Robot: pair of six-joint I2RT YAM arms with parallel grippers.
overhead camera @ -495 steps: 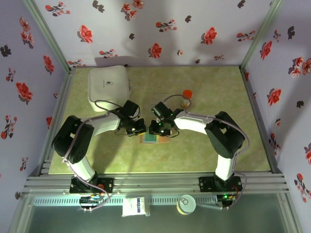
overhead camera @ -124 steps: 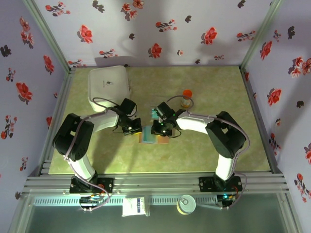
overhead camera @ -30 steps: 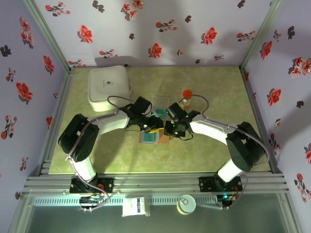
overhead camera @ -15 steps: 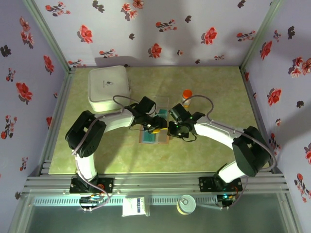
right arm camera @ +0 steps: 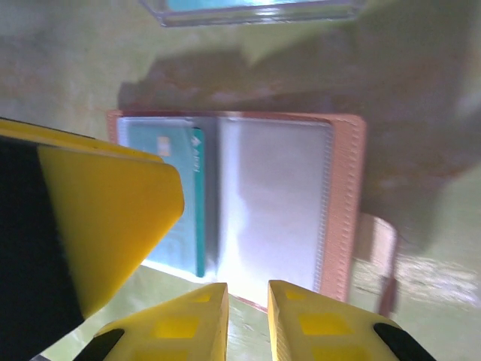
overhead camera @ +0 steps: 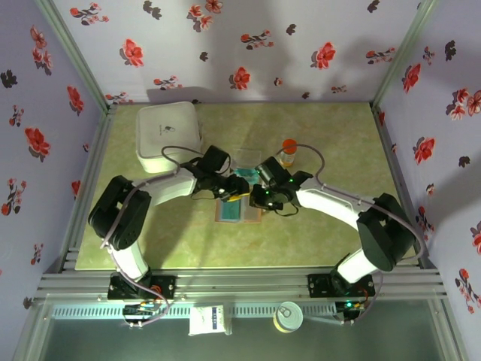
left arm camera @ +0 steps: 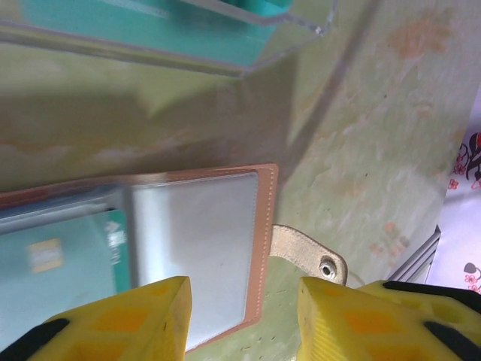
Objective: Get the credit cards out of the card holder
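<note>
The card holder [overhead camera: 239, 213] lies open and flat on the green table [overhead camera: 338, 135], blue-grey interior upward, with its clasp tab [left arm camera: 304, 252] extended on the table beside the brown rim. One teal credit card [right arm camera: 161, 188] sits in the left-hand pocket; the right-hand pocket appears blank. A clear plastic case [overhead camera: 244, 159] lies just beyond the holder, apart from it, with teal showing through. The left gripper [overhead camera: 235, 193] hangs over the holder's far edge, jaws apart and nothing between them. The right gripper [right arm camera: 248, 316] is over the holder's right-hand part, its yellow fingers [right arm camera: 192, 320] parted by a narrow gap only, with nothing held. The left gripper does not touch the holder; whether the right gripper touches it cannot be determined.
</note>
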